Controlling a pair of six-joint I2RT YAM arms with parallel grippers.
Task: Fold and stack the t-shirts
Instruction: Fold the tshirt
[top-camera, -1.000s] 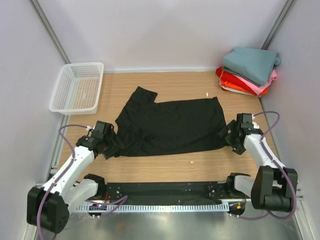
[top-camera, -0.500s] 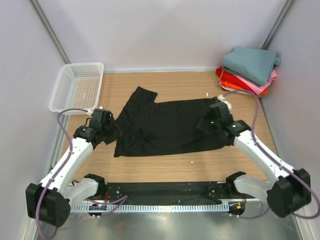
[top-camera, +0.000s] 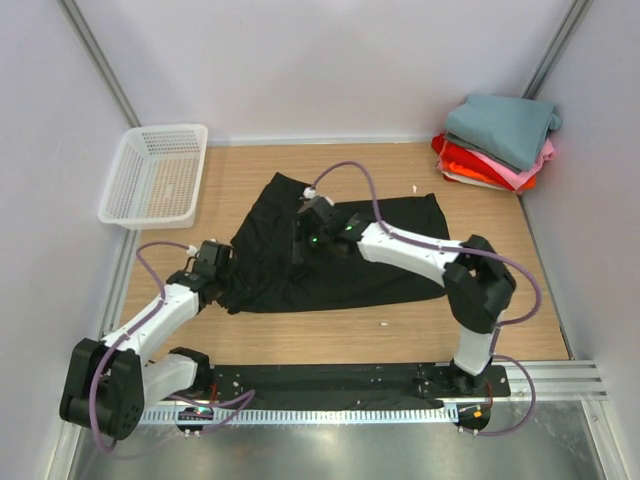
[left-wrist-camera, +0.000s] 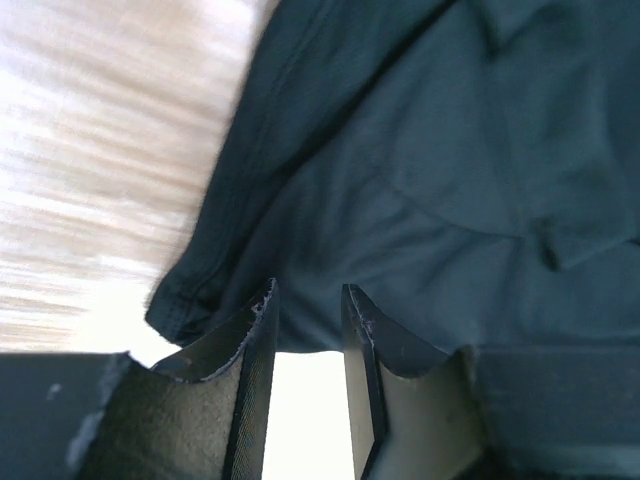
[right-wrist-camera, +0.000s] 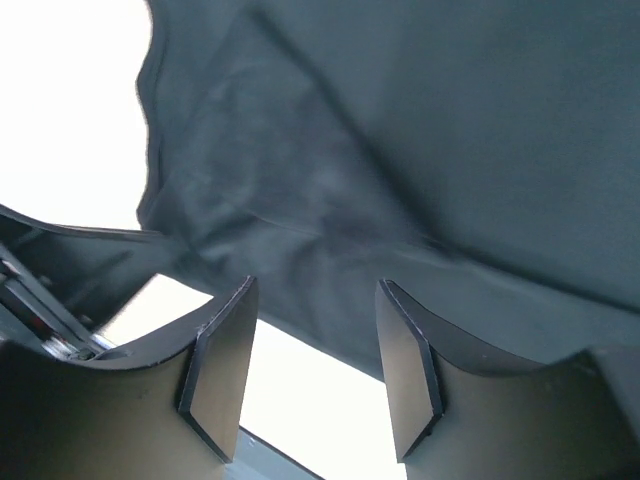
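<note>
At the table (top-camera: 330, 335) centre the black shirt (top-camera: 350, 255) lies flat, folded in half lengthwise; the folded shirts (top-camera: 497, 140) sit stacked at the far right corner. The left claw (top-camera: 208, 265) at its left edge and the right claw (top-camera: 308, 232) over its left half stand part open, holding nothing.

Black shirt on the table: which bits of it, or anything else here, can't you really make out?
- black t-shirt: in the top view the right arm covers part of its middle.
- left gripper: in the left wrist view, blur and glare hide whether its tips touch the hem.
- folded stack: in the top view the teal-grey shirt covers the rest; only edges show, so no count.
</note>
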